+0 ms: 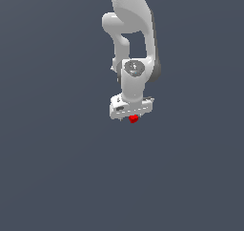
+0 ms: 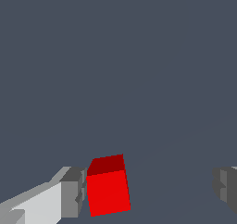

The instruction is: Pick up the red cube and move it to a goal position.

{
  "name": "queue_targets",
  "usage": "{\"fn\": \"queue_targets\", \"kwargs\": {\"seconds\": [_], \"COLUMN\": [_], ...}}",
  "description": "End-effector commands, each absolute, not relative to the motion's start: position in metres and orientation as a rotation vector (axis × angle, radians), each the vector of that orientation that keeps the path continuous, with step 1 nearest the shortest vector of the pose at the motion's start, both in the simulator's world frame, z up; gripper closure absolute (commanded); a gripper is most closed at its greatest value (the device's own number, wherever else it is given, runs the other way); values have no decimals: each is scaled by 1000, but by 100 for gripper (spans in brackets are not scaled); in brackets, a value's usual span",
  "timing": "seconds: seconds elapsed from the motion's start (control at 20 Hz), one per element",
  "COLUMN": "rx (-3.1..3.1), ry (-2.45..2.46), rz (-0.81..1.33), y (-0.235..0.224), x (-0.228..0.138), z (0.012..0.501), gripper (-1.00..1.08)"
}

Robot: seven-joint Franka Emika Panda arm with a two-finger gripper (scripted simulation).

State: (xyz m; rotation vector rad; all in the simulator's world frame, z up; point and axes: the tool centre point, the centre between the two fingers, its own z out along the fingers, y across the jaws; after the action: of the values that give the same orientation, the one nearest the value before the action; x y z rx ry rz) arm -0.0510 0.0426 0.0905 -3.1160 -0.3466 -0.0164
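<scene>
Between the fingertips of the white gripper [image 2: 148, 190] sits the red cube [image 2: 108, 190], tilted slightly and pressed close against one grey finger pad [image 2: 71, 193], though the wrist view does not settle whether they actually touch. The opposite pad [image 2: 226, 187] stands well apart from the cube, with bare grey floor [image 2: 139, 70] showing in the gap, so the jaws are spread wide and grip nothing. From the exterior view the white Panda arm [image 1: 131, 34] reaches straight down, and its gripper [image 1: 131, 114] hangs directly over the cube [image 1: 134, 119], which peeks out as a small red spot just beneath the hand's underside. Whether the cube rests on the floor cannot be told there.
</scene>
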Motion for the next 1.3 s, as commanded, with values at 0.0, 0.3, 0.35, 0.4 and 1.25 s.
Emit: {"fn": "queue_targets", "kwargs": {"seconds": [0.0,0.3,0.35,0.4,1.25], "rx": [-3107,-3089,-3086,-3084,-3081], "ry": [-424,-551,-566,-579,-613], "rz": [-12,-4,-3,-3,0], "y": [50,61,62,63,64], "x": [-64,-87,-89,-92,-97], "z": [71,38,34,30,20], "gripper": [-92,-92,-92,-92,108]}}
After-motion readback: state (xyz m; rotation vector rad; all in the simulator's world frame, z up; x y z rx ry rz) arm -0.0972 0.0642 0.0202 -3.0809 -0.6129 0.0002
